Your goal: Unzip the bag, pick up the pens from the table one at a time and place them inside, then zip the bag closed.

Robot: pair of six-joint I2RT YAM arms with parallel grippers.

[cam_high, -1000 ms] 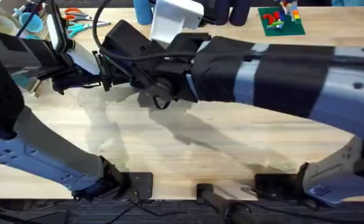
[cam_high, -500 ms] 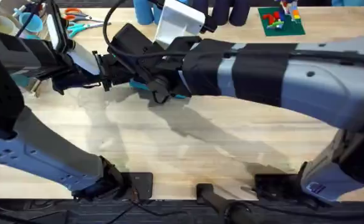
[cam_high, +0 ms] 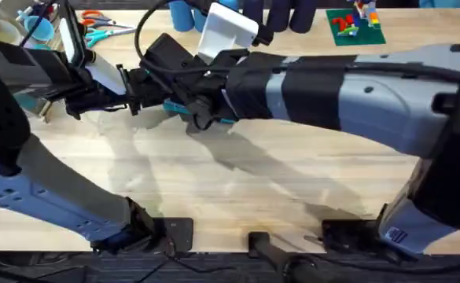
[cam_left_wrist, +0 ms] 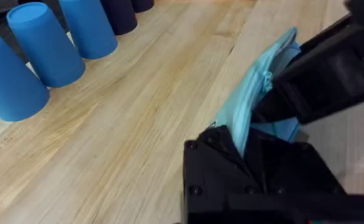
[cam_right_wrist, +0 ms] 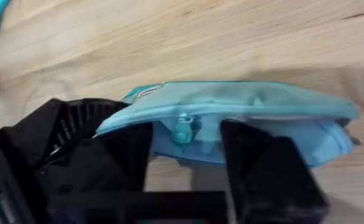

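Note:
The light blue bag [cam_right_wrist: 250, 109] is held up above the table [cam_high: 253, 181], mostly hidden under both arms in the overhead view, where a strip of it [cam_high: 226, 119] shows. My left gripper [cam_left_wrist: 238, 140] is shut on one end of the bag, the fabric pinched between its black fingers. My right gripper [cam_right_wrist: 185, 158] reaches across from the right and stands open, a finger on each side of the small zipper pull [cam_right_wrist: 183, 129]. The zipper looks closed along the bag's top. In the overhead view the two grippers [cam_high: 135, 94] [cam_high: 194, 114] sit close together at the left back. The pens are out of view.
Blue cups [cam_left_wrist: 38, 50] and dark cups [cam_left_wrist: 122, 15] stand along the back edge. Scissors [cam_high: 100, 20] and a cup of tools [cam_high: 5, 31] sit at the back left, a green brick plate [cam_high: 354, 27] at the back right. Bare wood lies in front of the arms.
My right arm has lowered its gripper a little over the bag beside the left gripper. The left arm has stayed still.

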